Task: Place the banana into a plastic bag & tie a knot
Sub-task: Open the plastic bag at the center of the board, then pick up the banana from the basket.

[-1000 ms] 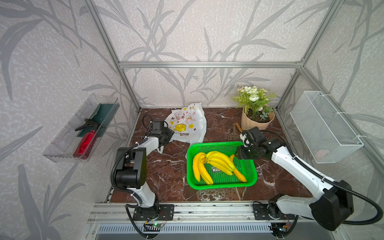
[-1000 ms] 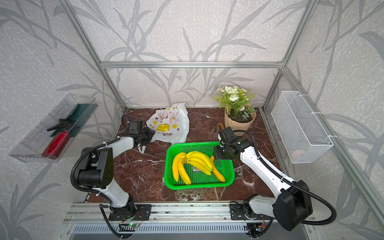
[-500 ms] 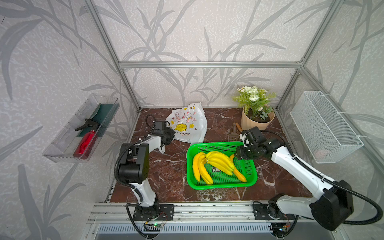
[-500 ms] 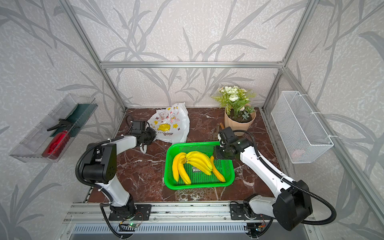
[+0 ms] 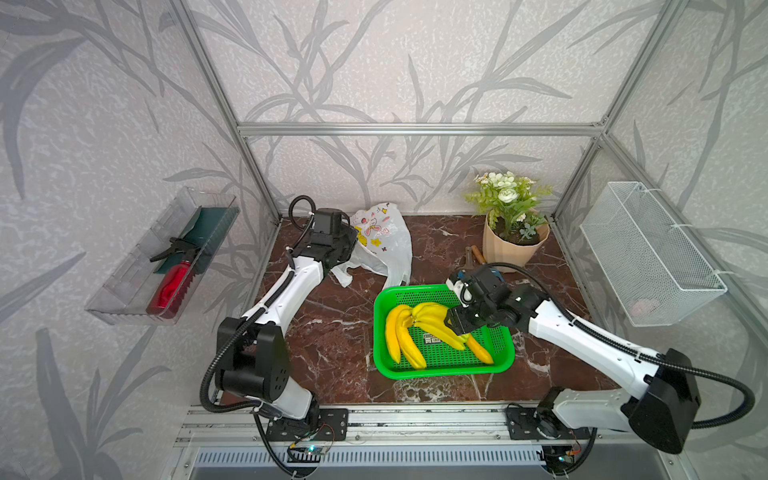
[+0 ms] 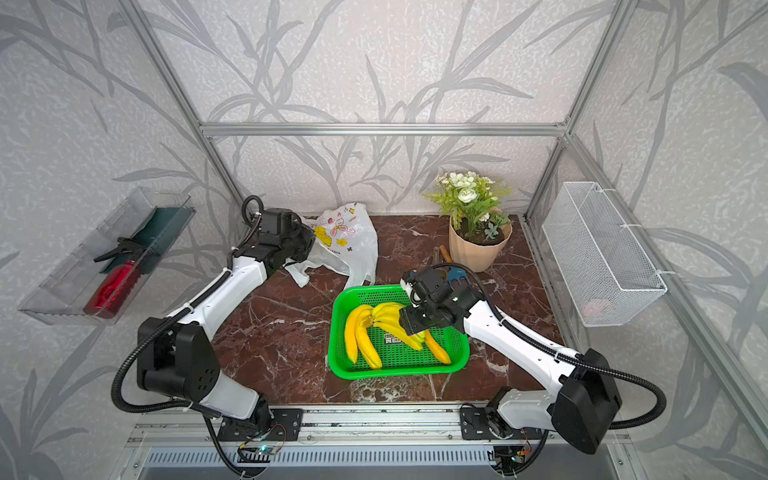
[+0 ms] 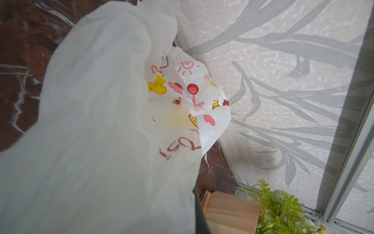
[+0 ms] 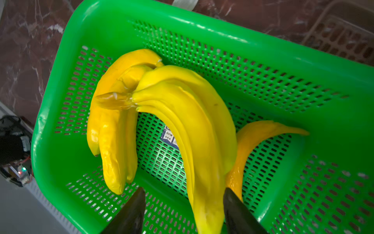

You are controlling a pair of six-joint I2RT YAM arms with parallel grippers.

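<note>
top views both show flowerpot [image 5: 509,253] behind green basket [image 5: 440,371], plastic bag [image 5: 390,249] near.

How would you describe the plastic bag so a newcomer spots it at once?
At the marble table's back edge, left of the flower pot, sits the plastic bag. It is thin, white, crumpled, with red and yellow cartoons, unlike the green basket.

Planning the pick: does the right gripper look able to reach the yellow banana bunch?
Likely yes: the open right gripper straddles the yellow banana bunch, uncovered in the green perforated basket.
</note>
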